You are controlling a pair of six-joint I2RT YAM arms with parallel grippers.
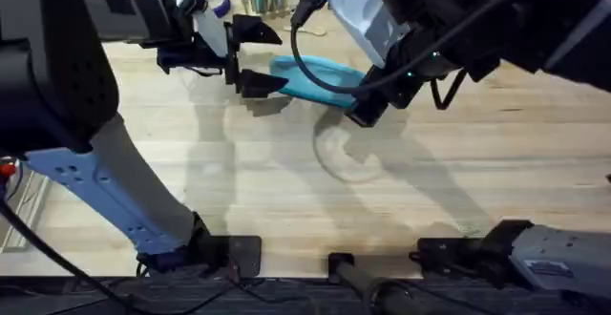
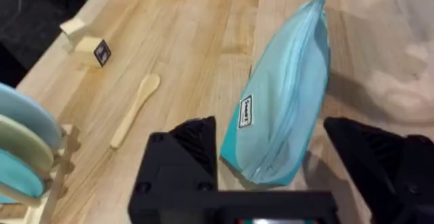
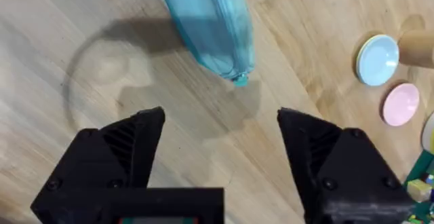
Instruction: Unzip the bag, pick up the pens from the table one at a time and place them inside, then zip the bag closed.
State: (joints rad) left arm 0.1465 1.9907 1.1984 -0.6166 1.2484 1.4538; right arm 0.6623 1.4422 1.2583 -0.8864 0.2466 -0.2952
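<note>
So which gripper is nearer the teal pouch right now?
Left, by a little. The left gripper has its open fingers at one end of the teal pouch; the right gripper, also open, hovers just off the other end.

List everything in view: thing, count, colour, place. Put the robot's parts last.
bag: one, teal, lying on the table between the two hands.
table: one, pale wood.
spoon: one, pale wood, on the table beside the bag.
small dishes: three, light blue, pink and white-yellow, on the table beyond the bag's zipper end.
plates: pale blue and cream, upright in a wooden rack.
left hand: black, open, at one end of the bag.
right hand: black, open, above the table near the zipper end.
</note>
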